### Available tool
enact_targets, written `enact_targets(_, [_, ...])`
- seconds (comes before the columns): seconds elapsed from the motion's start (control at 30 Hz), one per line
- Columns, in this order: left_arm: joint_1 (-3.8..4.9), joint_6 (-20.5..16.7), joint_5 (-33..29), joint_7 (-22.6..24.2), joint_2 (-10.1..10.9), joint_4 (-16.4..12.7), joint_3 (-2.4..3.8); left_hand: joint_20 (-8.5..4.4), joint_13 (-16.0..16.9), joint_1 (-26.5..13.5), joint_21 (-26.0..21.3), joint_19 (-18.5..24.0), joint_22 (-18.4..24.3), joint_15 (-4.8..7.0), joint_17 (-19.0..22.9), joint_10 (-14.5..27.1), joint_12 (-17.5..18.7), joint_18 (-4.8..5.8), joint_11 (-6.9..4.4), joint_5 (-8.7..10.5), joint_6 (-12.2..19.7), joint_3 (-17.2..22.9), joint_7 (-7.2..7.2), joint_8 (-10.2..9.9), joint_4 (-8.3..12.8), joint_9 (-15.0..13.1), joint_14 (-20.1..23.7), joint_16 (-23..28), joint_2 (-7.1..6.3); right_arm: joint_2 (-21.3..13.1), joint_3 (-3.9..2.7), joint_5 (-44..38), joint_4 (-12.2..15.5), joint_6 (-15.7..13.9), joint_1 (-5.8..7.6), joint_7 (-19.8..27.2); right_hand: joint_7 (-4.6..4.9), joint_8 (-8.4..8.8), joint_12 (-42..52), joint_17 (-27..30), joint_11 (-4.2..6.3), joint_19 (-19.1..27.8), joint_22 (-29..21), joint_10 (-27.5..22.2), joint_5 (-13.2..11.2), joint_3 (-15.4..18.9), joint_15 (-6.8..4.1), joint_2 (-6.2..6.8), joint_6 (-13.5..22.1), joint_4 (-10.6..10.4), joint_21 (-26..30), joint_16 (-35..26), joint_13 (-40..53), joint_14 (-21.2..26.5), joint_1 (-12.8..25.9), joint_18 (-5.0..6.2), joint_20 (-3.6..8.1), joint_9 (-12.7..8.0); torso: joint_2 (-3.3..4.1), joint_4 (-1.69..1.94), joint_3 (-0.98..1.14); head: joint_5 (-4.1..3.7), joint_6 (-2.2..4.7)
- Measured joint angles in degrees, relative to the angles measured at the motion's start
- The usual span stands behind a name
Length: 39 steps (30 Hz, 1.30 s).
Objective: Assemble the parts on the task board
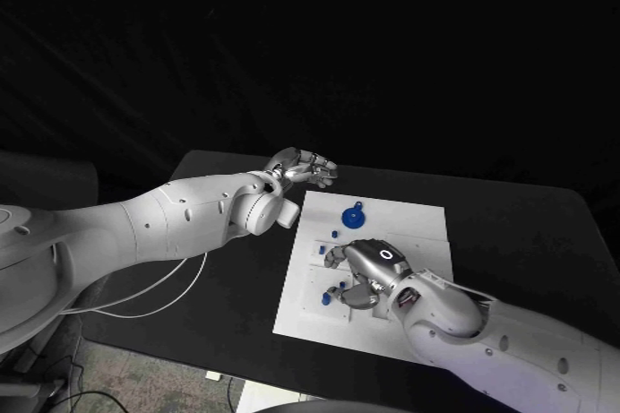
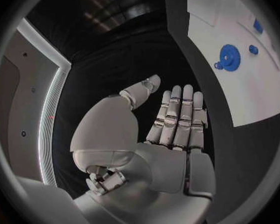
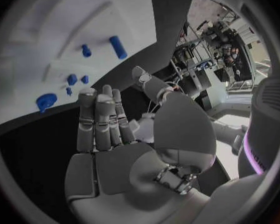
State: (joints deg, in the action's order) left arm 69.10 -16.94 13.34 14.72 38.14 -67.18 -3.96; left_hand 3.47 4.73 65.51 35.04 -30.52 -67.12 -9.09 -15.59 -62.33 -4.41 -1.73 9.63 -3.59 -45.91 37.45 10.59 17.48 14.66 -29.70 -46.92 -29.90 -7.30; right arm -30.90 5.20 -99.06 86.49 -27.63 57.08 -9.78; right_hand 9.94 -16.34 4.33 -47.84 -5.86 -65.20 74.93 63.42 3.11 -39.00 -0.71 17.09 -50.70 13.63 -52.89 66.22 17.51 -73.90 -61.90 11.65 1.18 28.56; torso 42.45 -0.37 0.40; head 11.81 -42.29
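head view: the task board (image 1: pixel 388 218) lies mid-tabletop with the blue gear (image 1: pixel 353 218) at its far end and small blue parts (image 1: pixel 326 298) loose near the right hand (image 1: pixel 365 268), so assembly looks barely begun. the left hand (image 1: pixel 300 169) hovers off the board's far-left corner. wrist views show both hands part open, fingers bent, holding nothing.

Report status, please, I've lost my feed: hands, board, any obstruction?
Left hand part open, empty, off the task board's far corner. Right hand part open, empty, over the board. Blue gear and small blue parts lie loose. No obstruction seen.
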Motion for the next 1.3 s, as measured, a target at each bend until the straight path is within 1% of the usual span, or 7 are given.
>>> enact_targets(0.1, [-0.01,0.03,0.0,0.06,0.29,0.29,-0.01,0.0,0.0,0.0,0.0,0.0,-0.02,0.0,-0.07,0.0,0.0,0.0,0.0,0.0,0.0,0.0,0.0,0.0,0.0,0.0,0.0,0.0,0.0,-3.5,-2.82,7.28,1.59,-0.47,1.0,2.1,-0.07,0.0,0.57,0.1,0.34,0.0,0.0,1.53,0.0,1.02,0.0,-0.45,-0.07,-0.88,0.05,0.0,-0.16,0.0,1.06,0.0,0.0,0.0,-0.11,-0.1,0.0,-0.69,0.79])
enact_targets(0.23, [-0.02,0.13,-0.02,0.16,0.58,0.46,-0.03,0.0,-0.06,-0.01,0.0,0.0,-0.1,0.0,-0.25,0.0,0.0,0.0,0.0,0.0,0.0,-0.25,0.0,0.0,-0.25,0.0,0.0,0.0,-0.01,-8.56,-4.8,18.94,3.07,0.19,2.72,4.31,-0.55,-0.3,2.3,0.22,1.17,-0.08,0.0,4.03,1.58,1.89,-0.91,-1.6,-0.86,-1.99,0.38,0.0,0.49,0.01,2.21,-0.01,-0.15,0.0,-0.41,-0.34,0.01,-1.51,1.72])
enact_targets(0.5, [-0.15,0.61,-0.27,0.32,0.87,1.42,-0.03,0.0,-0.06,-1.94,-0.26,0.0,-0.38,0.0,-0.74,0.0,0.0,0.0,0.0,-0.38,0.0,-2.0,0.0,0.28,-1.04,0.06,0.0,0.3,-0.63,-16.4,-5.28,33.93,2.16,7.18,5.96,5.66,-1.19,-0.73,8.02,0.09,2.18,0.26,0.0,5.82,3.32,4.64,-2.5,-4.44,-1.49,-2.29,0.38,0.34,4.28,-0.38,3.5,0.02,-0.18,0.37,-1.38,-1.1,0.19,-4.12,2.75])
enact_targets(0.57, [-0.27,0.81,-0.29,0.35,1.03,1.37,-0.03,0.0,-0.02,-3.21,-0.26,0.0,-0.58,0.01,-1.0,-0.37,-0.32,0.0,-0.37,-0.55,-0.01,-3.6,0.01,0.34,-0.97,0.06,-0.25,0.45,-0.66,-17.7,-5.21,36.3,1.88,9.4,6.02,5.39,-1.65,-0.83,10.32,-0.03,2.18,0.22,0.0,5.83,2.87,5.17,-2.72,-5.05,-1.86,-2.82,0.38,0.45,5.78,-0.59,4.12,0.05,-0.13,0.52,-1.7,-1.3,0.21,-4.98,2.8])
enact_targets(0.67, [-0.39,1.22,-0.31,0.42,1.49,0.97,-0.04,0.0,0.12,-4.84,-0.5,0.0,-0.74,0.03,-1.57,-1.41,-0.8,0.0,-0.96,-0.06,-0.01,-6.54,0.01,0.66,-0.24,0.07,-0.64,0.45,-0.37,-19.11,-5.14,38.29,1.59,12.06,6.02,3.86,-2.77,-1.25,21.37,-0.4,5.04,-0.72,0.0,13.68,1.27,6.93,-4.71,-6.43,-2.13,-3.12,0.42,0.91,15.42,-0.67,5.0,1.59,0.5,1.14,-2.13,-1.58,0.26,-6.12,2.87])
enact_targets(0.9, [-0.78,2.36,-0.34,0.67,3.17,-1.41,-0.1,-0.31,0.11,-6.61,-0.98,-0.32,-0.81,0.32,-2.36,-2.39,-1.3,0.02,-1.38,-0.06,-0.02,-9.38,0.02,0.66,0.42,0.36,-1.36,0.76,-0.26,-20.95,-4.25,39.91,2.44,19.0,6.02,-4.71,-3.52,-0.61,50.56,-2.74,5.68,-2.19,0.0,2.42,1.79,7.53,-5.44,-7.15,-1.05,-6.33,-0.92,3.64,44.89,-1.14,8.82,1.66,1.37,2.46,-2.99,-2.12,0.57,-7.81,2.59])
enact_targets(1.3, [-1.58,3.13,-0.96,1.82,4.7,-4.41,-0.12,-0.5,-0.58,-9.28,-2.0,-0.54,-0.89,0.32,-2.8,-1.32,-0.41,0.07,-0.92,-0.07,0.79,-11.41,0.05,0.66,0.12,1.01,-1.36,2.18,-0.89,-19.66,0.78,41.23,4.09,23.97,5.98,-16.33,-3.49,-0.61,55.83,-5.26,5.94,-1.76,0.0,1.34,1.33,7.85,-5.45,-7.46,-1.04,-9.14,-2.95,5.84,50.58,-1.15,13.32,1.62,1.82,3.46,-3.92,-2.46,0.9,-8.95,1.58])
